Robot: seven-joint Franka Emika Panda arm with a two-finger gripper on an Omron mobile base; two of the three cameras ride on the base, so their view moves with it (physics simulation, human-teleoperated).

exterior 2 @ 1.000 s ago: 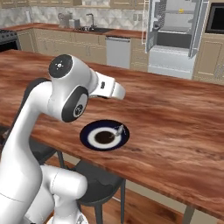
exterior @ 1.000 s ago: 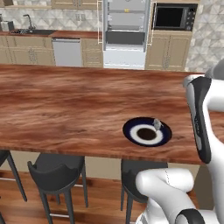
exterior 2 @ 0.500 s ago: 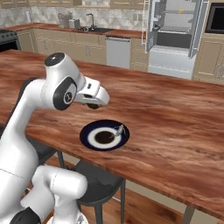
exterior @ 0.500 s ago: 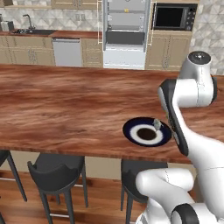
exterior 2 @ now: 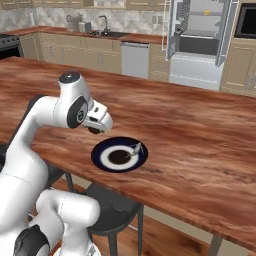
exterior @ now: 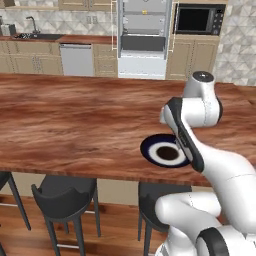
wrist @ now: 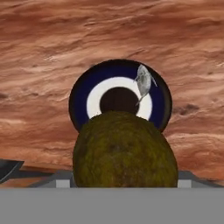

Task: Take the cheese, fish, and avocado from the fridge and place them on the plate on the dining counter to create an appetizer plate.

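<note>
plates: one, the plate (wrist: 120, 94), navy with a pale ring, on the dining counter (exterior: 70, 125) near its front edge.
fish: one, a small silver fish (wrist: 145, 80) lying on the plate's rim.
avocado: one, the avocado (wrist: 124, 151), held in the gripper (exterior 2: 95, 129), which is spread wide around it, just beside the plate.
stools: three, black stools (exterior: 64, 195) under the counter edge.
fridge: the fridge (exterior 2: 202, 42) stands open, well behind the counter.
hand view alone: shows the avocado close up.
</note>
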